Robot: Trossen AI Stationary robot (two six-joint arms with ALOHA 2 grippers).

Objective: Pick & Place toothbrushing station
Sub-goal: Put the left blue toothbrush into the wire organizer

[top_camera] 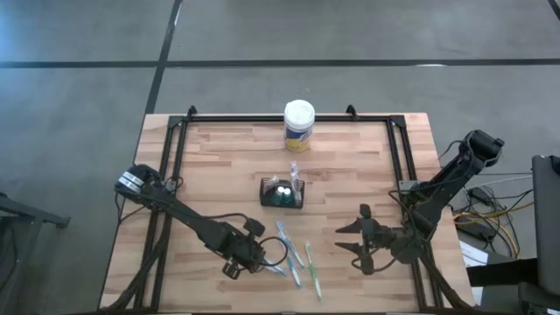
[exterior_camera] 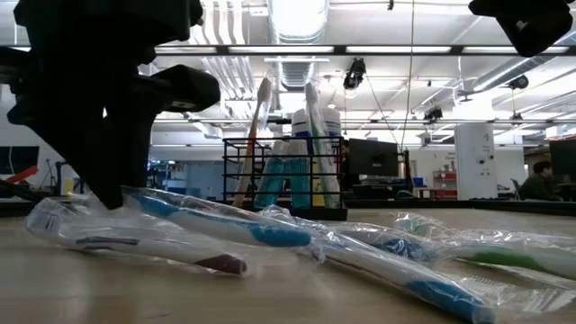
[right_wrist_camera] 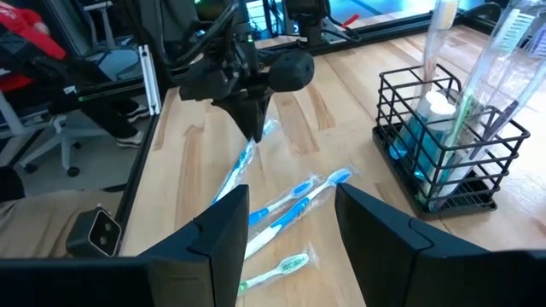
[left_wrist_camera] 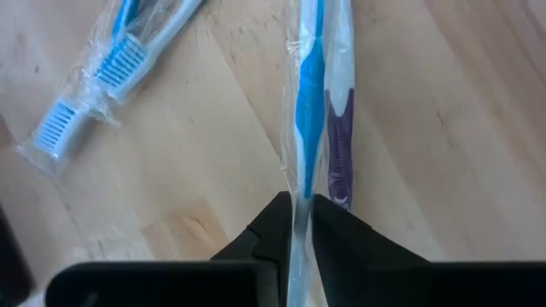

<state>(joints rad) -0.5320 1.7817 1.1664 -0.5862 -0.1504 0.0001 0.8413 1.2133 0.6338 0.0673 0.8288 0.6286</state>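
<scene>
Two arms work over the pale wooden butcher-block table [top_camera: 219,166], and the left one is plainly the nearer to the job. Largest of the task's things, the small black wire-mesh rectangular caddy [top_camera: 282,193] stands upright at mid-table, already holding tubes and a brush or two; a white-lidded canister with a yellow label [top_camera: 298,125] sits well behind it, near the far edge.

Between the caddy and the near edge lie several thin toothbrushes sealed in clear plastic sleeves [top_camera: 296,254], scattered loosely. The left gripper [top_camera: 248,255] is down among them at their left end, and its wrist camera shows its two dark fingers pinched together on one sleeve holding a blue-and-white brush beside a purple-handled one [left_wrist_camera: 320,111]. That sleeve's long axis runs straight out ahead of the fingers, so they grip it at one end, not at its middle. Judging from this, the packet would dangle when lifted, and the caddy lies up-table and to the right of the grip.

The right gripper [top_camera: 363,238] hovers to the right of the brushes, fingers partly open and holding nothing, pointing toward them.
</scene>
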